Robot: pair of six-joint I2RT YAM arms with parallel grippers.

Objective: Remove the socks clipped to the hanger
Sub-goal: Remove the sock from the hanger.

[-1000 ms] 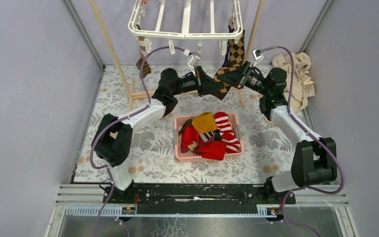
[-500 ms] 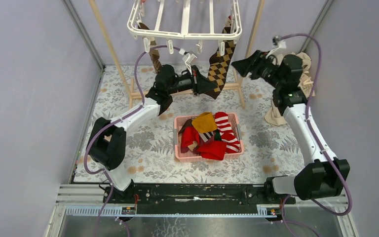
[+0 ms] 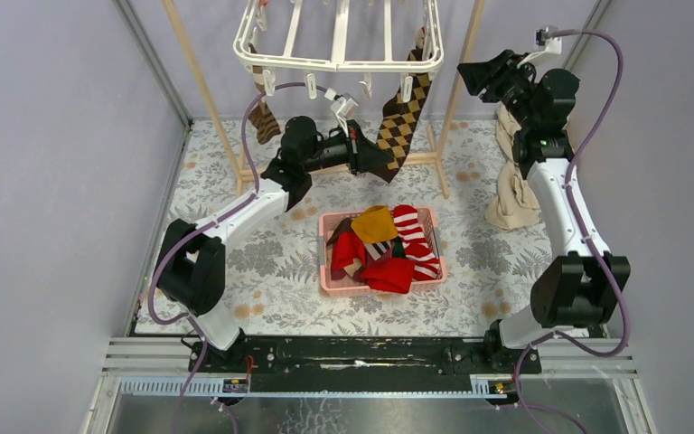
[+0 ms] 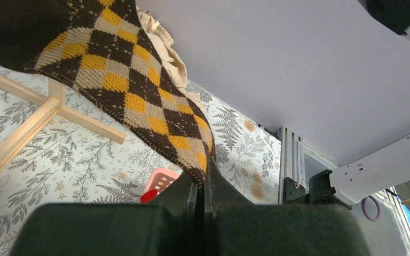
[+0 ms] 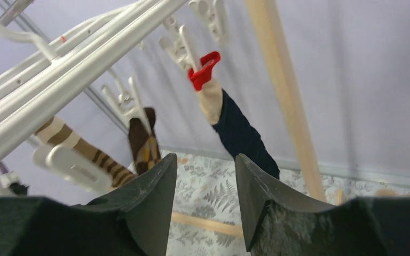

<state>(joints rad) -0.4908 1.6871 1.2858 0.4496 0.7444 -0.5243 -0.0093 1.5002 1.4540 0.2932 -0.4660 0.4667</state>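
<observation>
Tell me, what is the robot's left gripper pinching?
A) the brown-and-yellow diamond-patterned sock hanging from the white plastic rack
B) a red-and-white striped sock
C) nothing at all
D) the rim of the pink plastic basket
A: in the left wrist view the left gripper is shut on the lower tip of the brown-and-yellow diamond-patterned sock.

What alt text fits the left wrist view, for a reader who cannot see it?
The left gripper is shut on the tip of a brown and yellow checked sock that stretches up to the left. Below it lie a floral table cover, wooden bars and a corner of a pink basket.
</observation>
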